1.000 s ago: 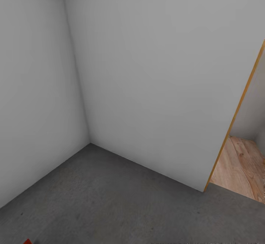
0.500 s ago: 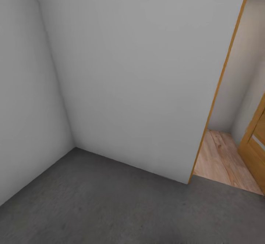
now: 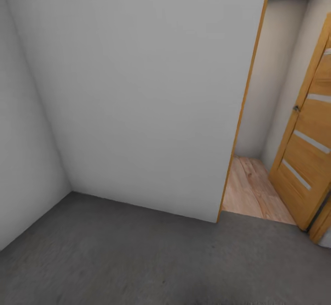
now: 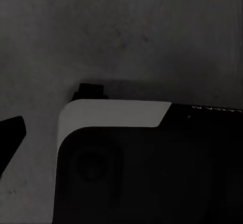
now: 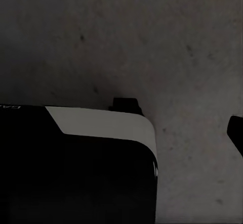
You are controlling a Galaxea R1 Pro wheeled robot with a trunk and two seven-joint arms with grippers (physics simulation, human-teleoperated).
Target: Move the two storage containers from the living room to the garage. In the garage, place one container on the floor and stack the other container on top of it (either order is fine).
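- Pincers first: in the wrist views each camera is looking past dark robot body onto floor. A dark tip [image 4: 10, 133] is showing at the edge of the left wrist view and another [image 5: 235, 133] at the edge of the right, but I cannot tell whether either pincer is released or clenched, or whether it is grasping anything.
- Containers: I cannot place either one from these views. The step in hand is, by my judgement, driving.
- Floor [image 3: 138, 254]: grey speckled concrete is lying underfoot, so the robot is standing in the garage, facing a corner of white wall [image 3: 138, 89].
- Doorway [image 3: 250, 185]: wood planks are showing beyond an orange frame, with a wooden door [image 3: 308, 153] standing open at the right.
- Doing it well: if heading out, line the base up squarely with the opening before advancing, keeping both arms tucked clear of frame and door.
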